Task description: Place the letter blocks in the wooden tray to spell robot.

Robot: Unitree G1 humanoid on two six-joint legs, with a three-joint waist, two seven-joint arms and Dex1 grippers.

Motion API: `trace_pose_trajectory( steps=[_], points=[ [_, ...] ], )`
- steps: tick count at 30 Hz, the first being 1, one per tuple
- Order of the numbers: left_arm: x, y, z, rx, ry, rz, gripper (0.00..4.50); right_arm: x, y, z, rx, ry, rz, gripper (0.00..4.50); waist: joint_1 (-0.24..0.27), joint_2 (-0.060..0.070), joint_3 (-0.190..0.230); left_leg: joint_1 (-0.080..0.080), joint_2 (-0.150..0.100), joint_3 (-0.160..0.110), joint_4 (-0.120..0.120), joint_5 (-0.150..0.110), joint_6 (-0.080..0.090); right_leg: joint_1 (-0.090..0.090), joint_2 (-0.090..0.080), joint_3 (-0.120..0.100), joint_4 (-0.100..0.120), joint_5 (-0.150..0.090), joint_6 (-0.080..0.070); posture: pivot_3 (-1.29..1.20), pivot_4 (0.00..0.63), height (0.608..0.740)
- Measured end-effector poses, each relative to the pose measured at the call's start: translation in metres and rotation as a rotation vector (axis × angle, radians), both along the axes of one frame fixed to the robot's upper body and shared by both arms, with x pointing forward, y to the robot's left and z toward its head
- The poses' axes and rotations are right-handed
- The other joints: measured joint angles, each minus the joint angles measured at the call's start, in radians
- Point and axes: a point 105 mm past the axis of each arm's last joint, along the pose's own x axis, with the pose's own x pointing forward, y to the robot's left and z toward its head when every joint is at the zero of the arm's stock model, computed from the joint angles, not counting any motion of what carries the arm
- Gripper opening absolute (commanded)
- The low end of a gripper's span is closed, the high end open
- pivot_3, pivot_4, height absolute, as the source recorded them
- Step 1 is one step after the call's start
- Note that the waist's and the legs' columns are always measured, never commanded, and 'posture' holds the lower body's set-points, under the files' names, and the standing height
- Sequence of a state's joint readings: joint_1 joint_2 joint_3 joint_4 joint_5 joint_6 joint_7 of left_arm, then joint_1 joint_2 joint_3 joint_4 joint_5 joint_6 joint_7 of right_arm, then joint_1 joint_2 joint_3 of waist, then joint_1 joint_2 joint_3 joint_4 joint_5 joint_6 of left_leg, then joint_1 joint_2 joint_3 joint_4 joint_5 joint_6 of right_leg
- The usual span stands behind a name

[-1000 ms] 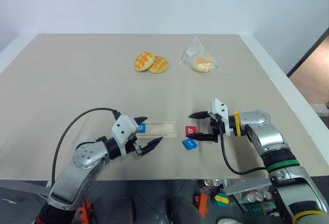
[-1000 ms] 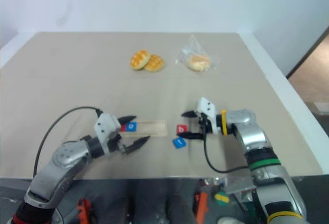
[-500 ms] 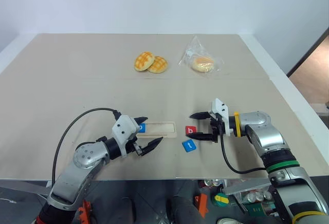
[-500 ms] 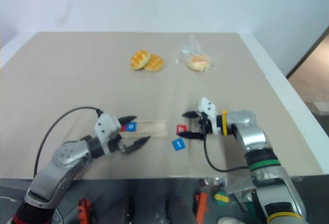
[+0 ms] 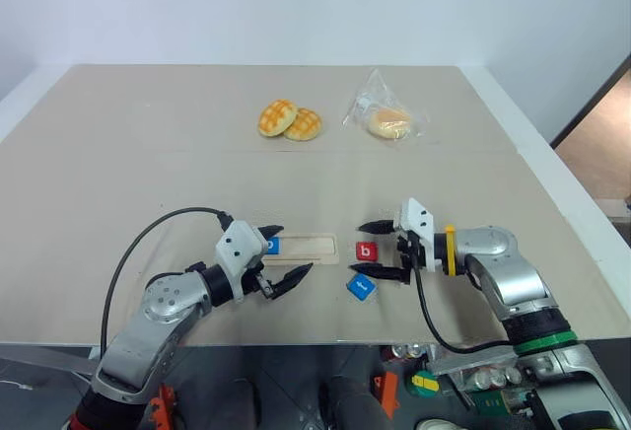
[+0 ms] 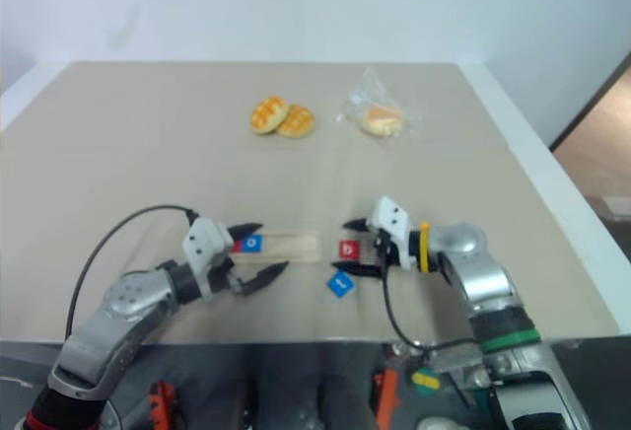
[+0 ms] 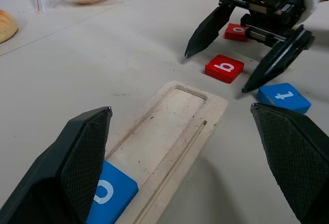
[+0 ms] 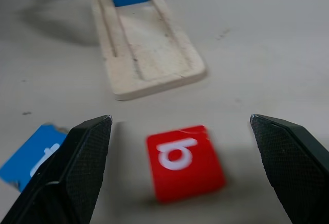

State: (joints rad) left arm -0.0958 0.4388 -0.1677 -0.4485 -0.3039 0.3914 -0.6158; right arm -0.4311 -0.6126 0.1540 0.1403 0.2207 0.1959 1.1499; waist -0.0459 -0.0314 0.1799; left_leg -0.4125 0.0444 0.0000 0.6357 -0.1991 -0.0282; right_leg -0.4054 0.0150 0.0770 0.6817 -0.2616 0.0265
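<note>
While both grippers hover spread wide and empty, the red b block (image 5: 366, 250) lies between the right gripper's (image 5: 376, 250) fingers.
The blue t block (image 5: 361, 287) sits just beside it, nearer the table's front edge. In the wooden tray (image 5: 308, 247), a blue o block (image 7: 109, 193) rests at the end by the left gripper (image 5: 285, 254); another red block (image 7: 237, 31) lies behind the right gripper.

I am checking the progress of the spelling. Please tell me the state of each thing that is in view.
wooden tray: flat on table, mostly unfilled
blue o block: seated in tray
red b block: loose on table
blue t block: loose on table
left gripper: open, holding nothing
right gripper: open around red b block
</note>
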Motion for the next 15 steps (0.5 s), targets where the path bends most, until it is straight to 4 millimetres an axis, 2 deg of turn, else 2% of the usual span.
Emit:
trace_pose_trajectory(
  steps=[15],
  points=[
    [0.001, -0.006, 0.000, -0.014, 0.003, -0.017, 4.50, 0.006, -0.016, -0.003, -0.009, -0.003, -0.136, 4.21, 0.000, 0.000, 0.000, 0.000, 0.000, 0.000, 0.000, 0.000, 0.000, 0.000, 0.000, 0.000, 0.000, 0.000, 0.000, 0.00, 0.150, 0.740]
  ],
)
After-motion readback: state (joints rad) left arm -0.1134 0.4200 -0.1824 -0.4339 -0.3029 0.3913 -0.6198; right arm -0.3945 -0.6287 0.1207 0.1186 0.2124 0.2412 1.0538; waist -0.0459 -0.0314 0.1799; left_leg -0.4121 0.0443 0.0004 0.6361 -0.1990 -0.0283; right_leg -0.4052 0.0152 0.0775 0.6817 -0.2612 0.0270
